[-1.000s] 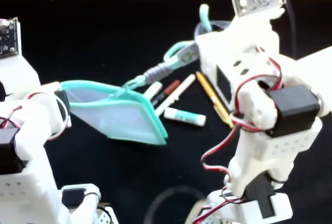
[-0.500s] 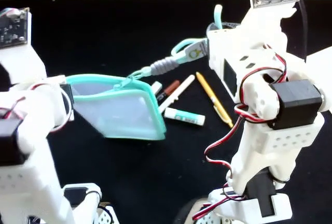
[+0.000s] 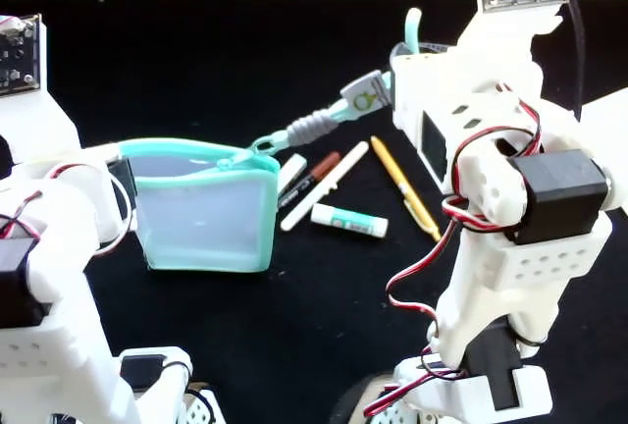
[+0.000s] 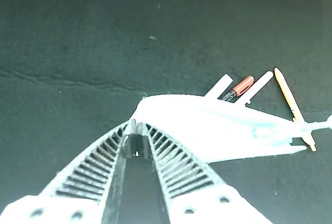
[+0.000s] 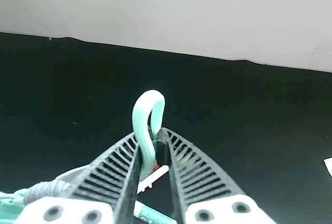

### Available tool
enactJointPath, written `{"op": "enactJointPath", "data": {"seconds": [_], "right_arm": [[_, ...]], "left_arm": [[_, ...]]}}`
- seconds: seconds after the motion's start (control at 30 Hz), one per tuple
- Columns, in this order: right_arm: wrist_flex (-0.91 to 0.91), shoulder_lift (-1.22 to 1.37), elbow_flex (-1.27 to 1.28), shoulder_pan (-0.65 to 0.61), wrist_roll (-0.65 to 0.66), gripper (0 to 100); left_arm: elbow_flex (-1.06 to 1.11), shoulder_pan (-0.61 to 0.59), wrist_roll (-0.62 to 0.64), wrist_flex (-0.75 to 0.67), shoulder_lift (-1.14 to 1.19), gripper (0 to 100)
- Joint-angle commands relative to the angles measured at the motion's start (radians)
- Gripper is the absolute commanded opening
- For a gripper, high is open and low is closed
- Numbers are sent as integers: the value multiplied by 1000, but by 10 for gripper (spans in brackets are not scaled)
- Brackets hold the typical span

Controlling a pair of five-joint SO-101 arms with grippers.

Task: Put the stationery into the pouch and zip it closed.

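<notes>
The pouch (image 3: pixel 201 223) is held upright at the left of the black table (image 3: pixel 294 326). One end is clamped in the narrowly closed left gripper (image 4: pixel 136 130). Its strap (image 3: pixel 314 128) is stretched up to the right gripper (image 5: pixel 154 136), which is closed on the strap's loop. A marker (image 3: pixel 314 174), white pen (image 3: pixel 329 184), glue stick (image 3: pixel 348 220) and yellow pen (image 3: pixel 404 188) are seen lying on the table just beside the pouch.

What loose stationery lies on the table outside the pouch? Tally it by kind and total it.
White pens: 2, a short one and a long one
Red-brown marker: 1
Yellow pen: 1
Glue stick: 1
Total: 5
</notes>
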Motion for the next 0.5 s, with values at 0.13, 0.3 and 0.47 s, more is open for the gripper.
{"op": "enactJointPath", "data": {"seconds": [0.13, 0.3, 0.47], "right_arm": [[10, -21, 18, 18, -6, 221], [12, -25, 182, 18, -8, 255], [7, -25, 344, 21, -35, 255]], "left_arm": [[62, 2, -12, 8, -7, 7], [76, 2, -12, 6, -8, 7], [74, 2, -12, 6, -8, 7]]}}
